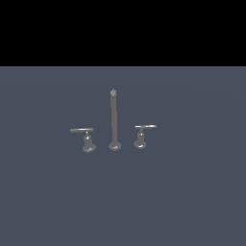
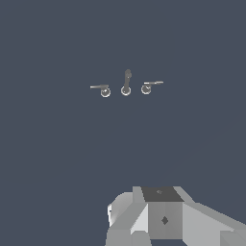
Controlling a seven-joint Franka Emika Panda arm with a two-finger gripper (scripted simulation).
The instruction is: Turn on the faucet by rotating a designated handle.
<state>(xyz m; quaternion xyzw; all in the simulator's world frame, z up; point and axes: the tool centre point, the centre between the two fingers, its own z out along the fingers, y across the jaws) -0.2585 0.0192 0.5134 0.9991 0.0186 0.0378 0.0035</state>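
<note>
Item 1, the faucet (image 1: 114, 120): a three-piece grey metal set, standing on a flat slate-blue floor (image 1: 192, 202). The exterior view is showing it side-on, with no arm or gripper in that frame; the wrist view is looking down on it from high above, with the gripper (image 2: 158, 218) showing only as pale grey and white housing blocks at the frame edge. Its fingers are lying out of sight, so I cannot tell whether they are spread or closed. Nothing is being held that can be seen.

Item 2, the designated handle (image 1: 84, 139): the piece at the exterior view's left, a thin flat bar lying level across a flared cone base, looking slightly the larger of the two levers. It is sitting well apart from the gripper, far ahead of it and untouched (image 2: 102, 89).

Item 3, the spout post (image 1: 114, 120): tall, thin, upright, rising from a flared foot, standing between the two levers and apart from both. From the wrist it is appearing foreshortened (image 2: 126, 82).

Item 4, the smaller lever handle (image 1: 142, 136): mirror twin at the exterior view's right, same bar-on-cone shape (image 2: 150, 86).

Surface: smooth, matt, unmarked. Above its far edge the exterior view is showing a plain black band (image 1: 123, 31).
</note>
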